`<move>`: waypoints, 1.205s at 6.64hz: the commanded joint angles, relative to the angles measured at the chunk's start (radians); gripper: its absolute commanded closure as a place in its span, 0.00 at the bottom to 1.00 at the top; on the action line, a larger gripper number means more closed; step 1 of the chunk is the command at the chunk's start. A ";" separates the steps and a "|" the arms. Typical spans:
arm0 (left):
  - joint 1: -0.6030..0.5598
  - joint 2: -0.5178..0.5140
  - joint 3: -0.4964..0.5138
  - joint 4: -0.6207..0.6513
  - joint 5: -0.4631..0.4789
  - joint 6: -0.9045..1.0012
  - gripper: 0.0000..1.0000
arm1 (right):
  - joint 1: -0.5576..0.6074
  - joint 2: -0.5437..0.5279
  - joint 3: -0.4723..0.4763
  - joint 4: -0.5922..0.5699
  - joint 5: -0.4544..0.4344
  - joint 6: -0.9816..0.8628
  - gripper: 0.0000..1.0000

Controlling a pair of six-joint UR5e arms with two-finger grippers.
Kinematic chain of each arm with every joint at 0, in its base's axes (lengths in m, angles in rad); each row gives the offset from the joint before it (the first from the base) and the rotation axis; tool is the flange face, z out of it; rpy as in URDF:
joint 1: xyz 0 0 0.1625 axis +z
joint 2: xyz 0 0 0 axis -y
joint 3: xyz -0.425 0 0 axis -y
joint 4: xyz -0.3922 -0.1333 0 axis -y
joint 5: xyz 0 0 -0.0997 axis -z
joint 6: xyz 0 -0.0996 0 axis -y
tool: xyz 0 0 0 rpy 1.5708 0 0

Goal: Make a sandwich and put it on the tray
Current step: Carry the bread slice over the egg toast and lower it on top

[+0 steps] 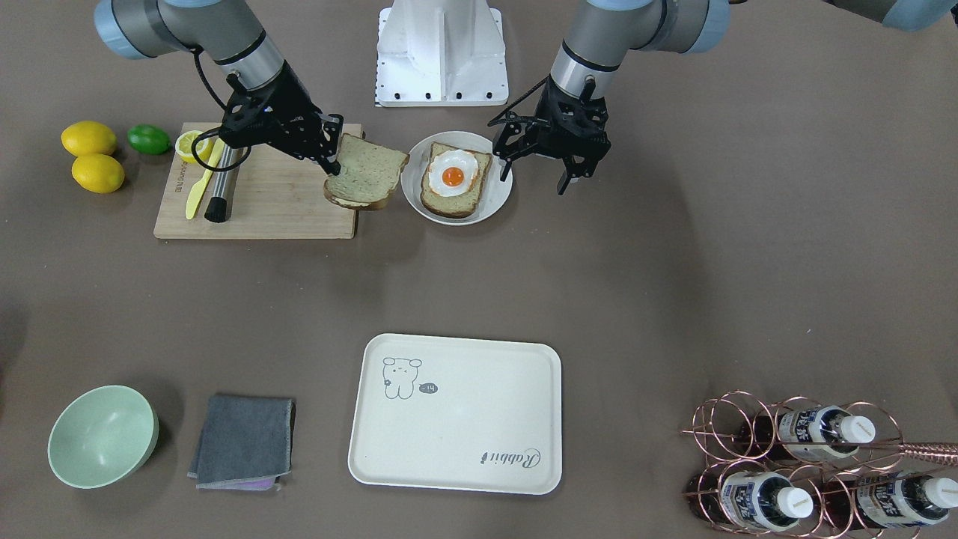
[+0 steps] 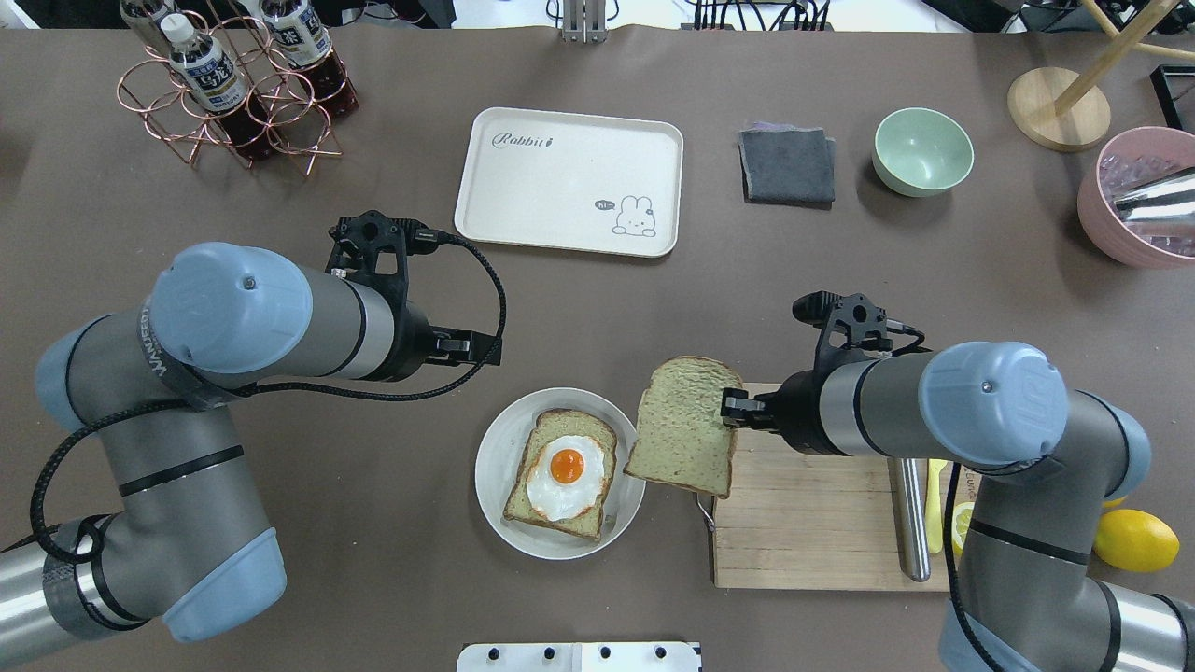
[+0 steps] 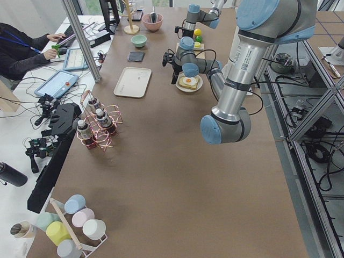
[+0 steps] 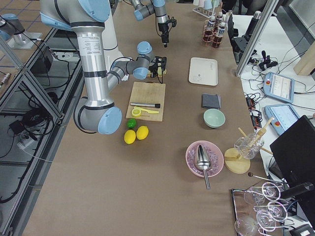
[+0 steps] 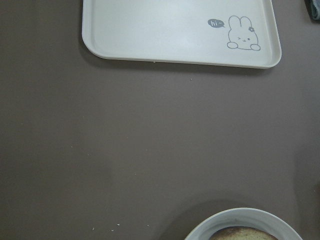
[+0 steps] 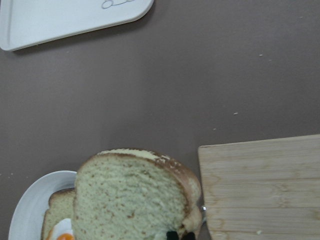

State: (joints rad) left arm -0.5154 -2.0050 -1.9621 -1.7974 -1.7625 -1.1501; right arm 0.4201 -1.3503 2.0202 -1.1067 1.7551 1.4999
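Observation:
My right gripper is shut on the edge of a toast slice and holds it tilted above the gap between the wooden cutting board and the round plate. The held slice also shows in the overhead view and the right wrist view. On the plate lies the other toast slice with a fried egg on top. My left gripper is open and empty, just beside the plate on its other side. The cream tray lies empty at the table's far side.
On the board lie a yellow knife, a metal cylinder and a lemon half. Two lemons and a lime sit beside it. A green bowl, a grey cloth and a bottle rack flank the tray.

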 commanded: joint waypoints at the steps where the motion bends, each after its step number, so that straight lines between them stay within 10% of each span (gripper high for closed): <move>1: -0.021 0.041 -0.009 -0.003 -0.005 0.050 0.02 | -0.038 0.142 -0.038 -0.112 -0.029 0.011 1.00; 8: -0.063 0.069 -0.001 -0.023 -0.060 0.095 0.02 | -0.156 0.249 -0.179 -0.107 -0.157 0.060 1.00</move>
State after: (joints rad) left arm -0.5782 -1.9321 -1.9659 -1.8217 -1.8222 -1.0558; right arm 0.2684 -1.1041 1.8462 -1.2166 1.5998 1.5612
